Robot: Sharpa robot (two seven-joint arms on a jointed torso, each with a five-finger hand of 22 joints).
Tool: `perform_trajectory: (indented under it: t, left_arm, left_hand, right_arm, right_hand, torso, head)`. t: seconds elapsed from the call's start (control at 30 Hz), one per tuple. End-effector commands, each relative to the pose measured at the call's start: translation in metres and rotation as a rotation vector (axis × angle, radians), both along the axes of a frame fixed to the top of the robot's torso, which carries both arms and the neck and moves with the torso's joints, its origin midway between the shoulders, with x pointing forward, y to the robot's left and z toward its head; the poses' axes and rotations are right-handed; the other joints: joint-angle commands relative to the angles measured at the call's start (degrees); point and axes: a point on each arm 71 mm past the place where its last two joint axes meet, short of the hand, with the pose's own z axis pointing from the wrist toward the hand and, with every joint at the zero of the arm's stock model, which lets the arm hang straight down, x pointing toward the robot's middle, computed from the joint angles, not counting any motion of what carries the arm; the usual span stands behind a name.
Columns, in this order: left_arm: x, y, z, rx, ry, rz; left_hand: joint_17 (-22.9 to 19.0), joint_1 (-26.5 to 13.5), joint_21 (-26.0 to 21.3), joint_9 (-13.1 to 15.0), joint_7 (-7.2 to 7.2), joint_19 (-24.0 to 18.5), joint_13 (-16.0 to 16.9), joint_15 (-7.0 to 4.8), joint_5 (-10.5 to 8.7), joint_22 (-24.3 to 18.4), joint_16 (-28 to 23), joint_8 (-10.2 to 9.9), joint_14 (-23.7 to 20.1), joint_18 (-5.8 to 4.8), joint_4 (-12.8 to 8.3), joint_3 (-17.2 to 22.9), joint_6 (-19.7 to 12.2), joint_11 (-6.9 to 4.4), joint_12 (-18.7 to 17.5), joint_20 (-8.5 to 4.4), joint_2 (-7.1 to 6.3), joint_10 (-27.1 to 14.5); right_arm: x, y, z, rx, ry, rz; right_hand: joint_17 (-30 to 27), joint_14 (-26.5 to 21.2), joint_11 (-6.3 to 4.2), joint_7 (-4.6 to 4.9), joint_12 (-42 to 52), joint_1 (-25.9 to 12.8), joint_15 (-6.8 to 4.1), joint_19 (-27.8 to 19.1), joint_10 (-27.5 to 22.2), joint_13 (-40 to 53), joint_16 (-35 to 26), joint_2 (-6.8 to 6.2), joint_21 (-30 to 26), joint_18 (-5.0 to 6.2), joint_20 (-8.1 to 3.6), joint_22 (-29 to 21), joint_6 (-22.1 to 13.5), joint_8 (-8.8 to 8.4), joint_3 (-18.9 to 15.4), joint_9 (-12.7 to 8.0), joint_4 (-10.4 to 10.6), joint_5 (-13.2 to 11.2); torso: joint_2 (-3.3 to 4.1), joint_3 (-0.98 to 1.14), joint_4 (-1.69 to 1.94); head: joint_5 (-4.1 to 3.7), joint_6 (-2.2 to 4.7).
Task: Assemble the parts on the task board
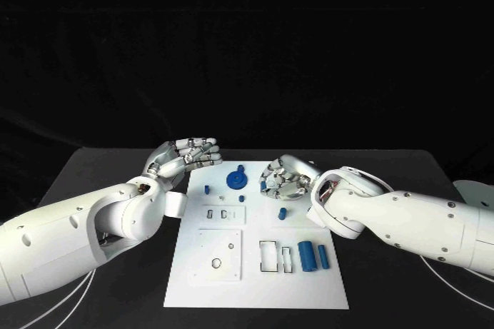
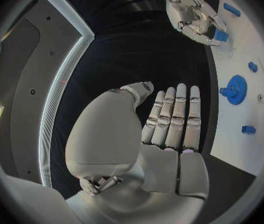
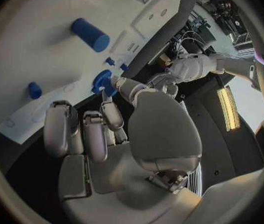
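Both hands hover at the far end of the white task board (image 1: 258, 272), parts scattered on it

The left hand (image 1: 190, 156) hangs just off the board's far left corner over the black table (image 1: 113, 172), fingers straight and side by side, holding nothing. The right hand (image 1: 285, 179) sits over the board's far right part, fingers curled in; the left wrist view shows a small blue piece (image 2: 220, 35) at its fingertips, though whether it is truly pinched I cannot tell. Between the hands lies a blue gear (image 1: 237, 178), with small blue pegs (image 1: 207, 189) near it. Nearer the robot, a thick blue cylinder (image 1: 305, 253) and a thin blue pin (image 1: 324, 257) lie side by side, just right of an outlined slot
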Motion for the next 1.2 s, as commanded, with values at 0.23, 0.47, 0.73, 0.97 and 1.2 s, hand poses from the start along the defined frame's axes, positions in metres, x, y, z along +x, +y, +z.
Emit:
perform_trajectory:
  t: [0.23, 0.47, 0.73, 0.97, 1.2]
  left_arm:
    - [-0.001, -0.005, 0.001, -0.013, -0.002, -0.022]
    - [0.000, -0.007, 0.001, -0.015, -0.001, -0.026]
    - [0.000, -0.009, 0.001, -0.016, -0.001, -0.028]
    - [0.000, -0.010, 0.001, -0.017, -0.001, -0.031]
    - [0.000, -0.010, 0.001, -0.017, 0.000, -0.032]
  left_hand:
    - [0.1, -0.6, -0.2, 0.0, 1.63, -0.3, 0.1, -0.06, -0.12, -0.1, -0.2, -0.3, -0.4, 0.30, 0.1, 0.4, -0.3, 0.09, -0.3, -0.02, 0.07, -0.1]
    - [0.1, -0.6, -0.2, 0.0, 1.63, -0.3, 0.1, -0.06, -0.12, -0.1, -0.2, -0.3, -0.4, 0.30, 0.1, 0.4, -0.3, 0.09, -0.3, -0.02, 0.07, -0.1]
    - [0.1, -0.6, -0.3, 0.0, 1.60, -0.3, 0.1, -0.07, -0.14, -0.1, -0.3, -0.3, -0.3, 0.31, 0.0, 0.5, -0.3, 0.07, -0.3, -0.02, 0.08, -0.1]
    - [0.1, -0.6, -0.3, 0.0, 1.60, -0.3, 0.1, -0.07, -0.14, -0.1, -0.3, -0.3, -0.3, 0.31, 0.0, 0.5, -0.3, 0.07, -0.3, -0.02, 0.08, -0.1]
    - [0.1, -0.6, -0.3, 0.0, 1.60, -0.3, 0.1, -0.07, -0.14, -0.1, -0.3, -0.3, -0.3, 0.31, 0.0, 0.5, -0.3, 0.07, -0.3, -0.02, 0.08, -0.1]
  right_arm:
    - [-0.012, 0.038, -0.016, -0.116, -0.020, 0.048]
    - [-0.021, 0.057, -0.024, -0.146, -0.043, 0.085]
    - [-0.029, 0.072, -0.029, -0.158, -0.063, 0.124]
    - [-0.033, 0.081, -0.032, -0.160, -0.075, 0.149]
    - [-0.035, 0.086, -0.035, -0.152, -0.081, 0.156]
  right_hand:
    - [7.6, 4.3, -0.25, -0.68, 0.4, -0.9, -0.45, 0.0, 0.6, 0.2, -0.4, 0.05, -0.3, 0.34, -0.39, 2.1, 0.2, 1.15, 0.0, 0.9, 0.5, -0.5]
    - [7.6, 4.3, -0.27, -0.70, 0.5, -1.0, -0.46, 0.0, 0.6, 0.3, -0.4, 0.07, -0.3, 0.36, -0.41, 2.1, 0.2, 1.20, 0.0, 1.0, 0.5, -0.5]
    - [7.7, 4.3, -0.30, -0.73, 0.5, -1.2, -0.49, 0.0, 0.7, 0.3, -0.4, -0.03, -0.4, 0.36, -0.44, 2.1, 0.1, 1.30, -0.1, 1.0, 0.6, -0.6]
    - [7.8, 4.3, -0.32, -0.74, 0.4, -1.4, -0.52, 0.0, 0.6, 0.2, -0.4, -0.15, -0.3, 0.35, -0.47, 2.1, 0.0, 1.37, -0.1, 1.0, 0.7, -0.6]
    - [7.7, 4.3, -0.33, -0.74, 0.3, -1.6, -0.54, 0.0, 0.5, 0.0, -0.4, -0.22, -0.4, 0.37, -0.49, 2.0, -0.1, 1.41, -0.2, 1.0, 0.7, -0.6]
  torso:
    - [0.08, 0.07, -0.07]
    - [0.06, 0.01, -0.11]
    - [0.02, 0.10, -0.17]
    - [0.02, 0.09, -0.07]
    - [0.08, 0.13, -0.06]
  head:
    - [1.73, -1.05]
    - [1.93, -1.30]
    - [1.93, -1.45]
    - [1.86, -1.40]
    - [1.96, -1.51]
